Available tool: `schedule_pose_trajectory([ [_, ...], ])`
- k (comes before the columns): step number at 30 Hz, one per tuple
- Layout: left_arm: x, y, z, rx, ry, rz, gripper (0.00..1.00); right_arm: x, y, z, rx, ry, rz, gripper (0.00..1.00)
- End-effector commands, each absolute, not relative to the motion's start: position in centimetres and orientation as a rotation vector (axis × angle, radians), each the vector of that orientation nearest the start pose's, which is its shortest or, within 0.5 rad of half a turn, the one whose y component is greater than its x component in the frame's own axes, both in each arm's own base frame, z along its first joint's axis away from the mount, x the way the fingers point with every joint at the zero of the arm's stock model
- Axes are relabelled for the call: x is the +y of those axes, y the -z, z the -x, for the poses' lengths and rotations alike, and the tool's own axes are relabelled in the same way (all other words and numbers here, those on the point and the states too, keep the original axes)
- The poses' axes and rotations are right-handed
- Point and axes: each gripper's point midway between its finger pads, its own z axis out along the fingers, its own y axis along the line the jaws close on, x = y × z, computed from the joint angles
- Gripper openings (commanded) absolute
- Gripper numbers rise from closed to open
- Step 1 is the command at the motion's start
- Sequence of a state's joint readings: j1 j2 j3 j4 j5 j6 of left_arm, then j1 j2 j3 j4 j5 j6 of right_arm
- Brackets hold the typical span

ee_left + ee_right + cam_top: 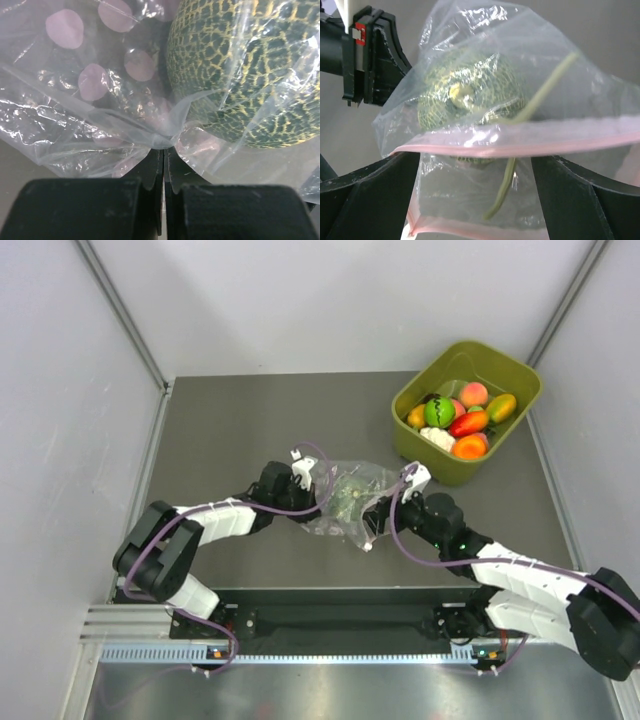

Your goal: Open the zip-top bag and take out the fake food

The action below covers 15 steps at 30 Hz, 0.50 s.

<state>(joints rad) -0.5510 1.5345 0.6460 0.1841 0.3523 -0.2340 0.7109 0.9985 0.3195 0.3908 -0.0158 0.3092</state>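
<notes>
Our left tool (pixel 163 152) pinches the zip-top bag (pixel 75 130), our right tool (pixel 475 167) gapes at its pink mouth; slick film could slip, trapping the fake food (pixel 465 97).

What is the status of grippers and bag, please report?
Left gripper shut on zip-top bag. Right gripper open astride its pink zip strip. Green netted fake melon inside. Tub apart, not blocking.

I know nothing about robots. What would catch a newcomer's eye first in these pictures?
At the middle of the dark table, two arms meet at a clear crinkly plastic bag with a pink zip strip. Inside it lies a green netted toy melon. The left claw pinches the bag's film, and the right claw gapes around its mouth. At the far right, an olive-green plastic tub brims with bright toy fruits.
</notes>
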Motion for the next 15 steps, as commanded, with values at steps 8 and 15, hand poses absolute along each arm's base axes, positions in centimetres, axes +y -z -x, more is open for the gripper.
schedule_pose_trajectory([
  [8, -28.6, -6.8, -27.7, 2.118, 0.938, -0.713, 0.0, 27.1, -13.0, -25.8, 1.717, -0.807, 0.534, 0.9],
  [15, -28.9, -6.3, -27.5, 2.135, 0.909, -0.735, 0.0, 27.6, -13.6, -26.2, 1.698, -0.825, 0.505, 0.62],
])
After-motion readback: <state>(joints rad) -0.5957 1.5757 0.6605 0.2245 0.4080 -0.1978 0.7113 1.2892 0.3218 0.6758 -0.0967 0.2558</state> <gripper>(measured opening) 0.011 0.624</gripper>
